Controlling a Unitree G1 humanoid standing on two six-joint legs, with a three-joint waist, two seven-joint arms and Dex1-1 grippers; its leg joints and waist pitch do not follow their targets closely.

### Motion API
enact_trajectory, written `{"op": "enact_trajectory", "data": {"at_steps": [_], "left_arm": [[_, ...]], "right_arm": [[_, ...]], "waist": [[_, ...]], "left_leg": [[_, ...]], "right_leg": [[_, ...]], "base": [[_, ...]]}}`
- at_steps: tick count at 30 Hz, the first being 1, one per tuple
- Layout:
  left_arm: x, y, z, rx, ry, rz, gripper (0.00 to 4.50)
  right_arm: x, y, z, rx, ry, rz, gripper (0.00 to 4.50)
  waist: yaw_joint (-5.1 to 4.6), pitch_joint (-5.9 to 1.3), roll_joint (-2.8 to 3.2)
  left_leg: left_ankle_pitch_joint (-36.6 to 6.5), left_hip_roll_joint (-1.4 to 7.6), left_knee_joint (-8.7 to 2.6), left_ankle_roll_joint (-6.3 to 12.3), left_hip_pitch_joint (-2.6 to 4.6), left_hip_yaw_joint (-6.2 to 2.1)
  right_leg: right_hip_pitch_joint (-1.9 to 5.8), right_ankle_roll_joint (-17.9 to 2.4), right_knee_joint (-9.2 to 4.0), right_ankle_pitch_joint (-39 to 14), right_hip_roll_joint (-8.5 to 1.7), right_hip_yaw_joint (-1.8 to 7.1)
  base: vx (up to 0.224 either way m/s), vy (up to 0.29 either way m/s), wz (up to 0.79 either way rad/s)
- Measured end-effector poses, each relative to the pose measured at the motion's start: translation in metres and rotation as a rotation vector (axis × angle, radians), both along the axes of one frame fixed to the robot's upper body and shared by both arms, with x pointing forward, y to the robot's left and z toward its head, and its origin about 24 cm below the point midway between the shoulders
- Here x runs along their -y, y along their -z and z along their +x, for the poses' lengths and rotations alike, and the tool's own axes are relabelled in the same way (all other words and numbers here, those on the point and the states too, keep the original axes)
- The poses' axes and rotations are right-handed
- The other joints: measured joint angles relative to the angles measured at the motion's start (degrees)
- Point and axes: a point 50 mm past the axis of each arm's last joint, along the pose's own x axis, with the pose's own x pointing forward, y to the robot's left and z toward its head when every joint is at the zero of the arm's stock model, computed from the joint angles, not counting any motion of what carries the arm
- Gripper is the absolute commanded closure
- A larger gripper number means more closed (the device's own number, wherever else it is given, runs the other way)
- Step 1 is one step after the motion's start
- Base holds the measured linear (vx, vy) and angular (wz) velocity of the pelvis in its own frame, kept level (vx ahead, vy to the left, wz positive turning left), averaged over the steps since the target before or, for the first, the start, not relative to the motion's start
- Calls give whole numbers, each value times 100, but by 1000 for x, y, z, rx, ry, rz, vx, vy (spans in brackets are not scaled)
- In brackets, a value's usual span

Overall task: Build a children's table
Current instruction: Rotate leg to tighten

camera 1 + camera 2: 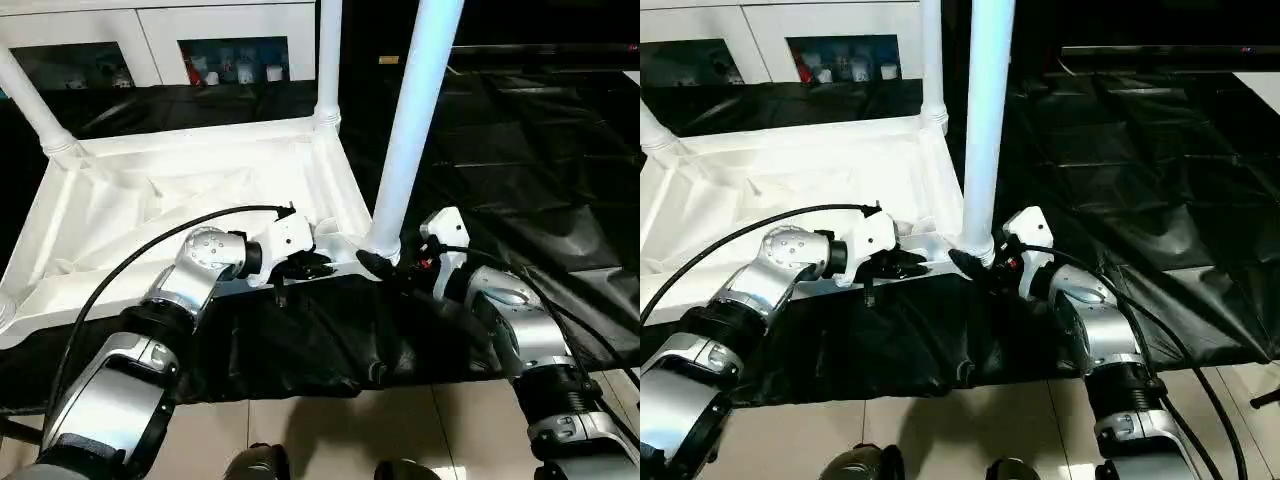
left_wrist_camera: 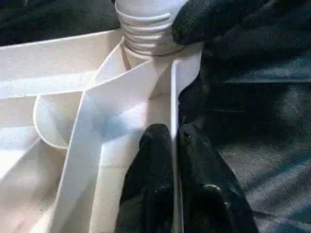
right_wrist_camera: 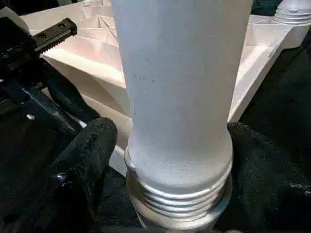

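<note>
Upturned tabletop [image 1: 150, 215] on the black cloth [image 1: 1120, 170]: left gripper [image 2: 171, 145] clenched on its rim, right gripper [image 3: 167, 160] grasping the leg [image 1: 410, 130] at the five-o'clock corner; seating likely comes next.

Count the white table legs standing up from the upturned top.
3. One leg at the near right corner, between the right gripper fingers; one at the far right corner; one at the far left. The near-left corner is partly cut off.
</note>
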Motion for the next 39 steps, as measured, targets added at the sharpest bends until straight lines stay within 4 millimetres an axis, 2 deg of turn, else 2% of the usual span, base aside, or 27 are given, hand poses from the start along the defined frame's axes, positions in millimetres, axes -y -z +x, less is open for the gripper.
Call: {"op": "enact_trajectory", "data": {"at_steps": [12,13,14,20,26,31,35,36,39], "left_arm": [[-7,-1,0,-78,24,-7,446],[-9,-1,0,-87,26,-9,449],[-10,-1,-1,-93,30,-8,449],[-17,2,-16,-102,84,-15,450],[-18,4,-31,-105,132,-9,450],[-21,4,-38,-116,140,-4,450],[-22,4,-43,-125,146,4,450],[-22,4,-43,-126,147,6,450],[-24,4,-45,-131,157,16,450]], "right_arm": [[-1,0,-2,-4,-41,1,72],[-1,0,-2,-5,-50,2,54],[-1,-1,-3,-4,-66,0,54],[5,-2,-12,-31,-181,-18,11],[1,2,-20,-59,-346,-104,11],[-1,2,-23,-54,-416,-134,11],[-7,-2,-20,-41,-450,-146,48],[-8,-2,-20,-39,-460,-143,72],[-11,-2,-21,-46,-487,-142,93]], "waist": [[0,-10,15],[0,-10,15],[1,-10,15],[19,-12,17],[43,-14,17],[28,-23,2],[16,-30,-12],[18,-33,-19],[16,-37,-33]], "left_leg": [[17,10,11,25,-5,0],[17,10,12,25,-6,0],[16,10,14,23,-6,0],[16,13,16,26,-7,0],[7,14,19,10,-4,0],[8,15,20,11,-3,0],[12,15,20,17,-5,0],[14,15,20,21,-5,0],[16,15,21,24,-5,0]], "right_leg": [[2,0,3,0,0,-12],[2,0,4,0,0,-12],[2,0,5,0,0,-12],[5,0,2,0,0,-15],[8,0,4,0,0,-15],[9,0,4,0,-1,-15],[7,0,4,0,0,-15],[7,0,4,0,0,-15],[7,0,3,0,0,-15]], "base": [[0,0,0],[0,0,0],[0,0,0],[0,0,0],[0,0,0],[0,0,0],[0,0,0],[0,0,0],[0,0,0]]}}
